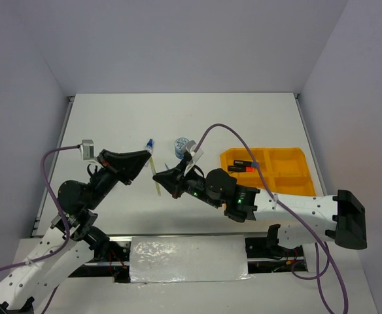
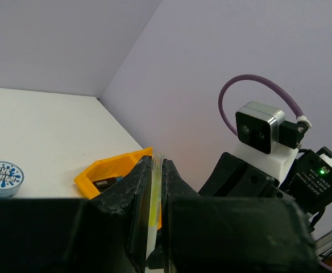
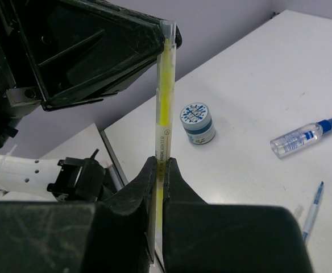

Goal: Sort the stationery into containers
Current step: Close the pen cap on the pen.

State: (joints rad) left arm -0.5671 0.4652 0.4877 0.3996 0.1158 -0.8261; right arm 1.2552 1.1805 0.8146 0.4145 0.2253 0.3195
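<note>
A thin, clear yellow highlighter pen (image 1: 157,182) (image 3: 165,108) (image 2: 153,190) is held off the table between both arms. My left gripper (image 1: 148,161) (image 2: 153,166) is shut on one end of it. Its middle sits in my right gripper (image 1: 161,178) (image 3: 161,166), also shut on it. The orange-yellow tray (image 1: 289,171) (image 2: 116,164) lies at the right, with black highlighters (image 1: 243,166) in its far-left compartment. On the table stand a round blue-white pot (image 1: 182,145) (image 3: 197,121) (image 2: 3,175) and a blue-capped clear bottle (image 1: 150,145) (image 3: 300,137).
A thin blue pen (image 3: 311,211) lies on the table near the bottle. The right arm's wrist camera (image 2: 259,127) and purple cable (image 1: 237,140) sit close to the left fingers. White walls enclose the table on three sides.
</note>
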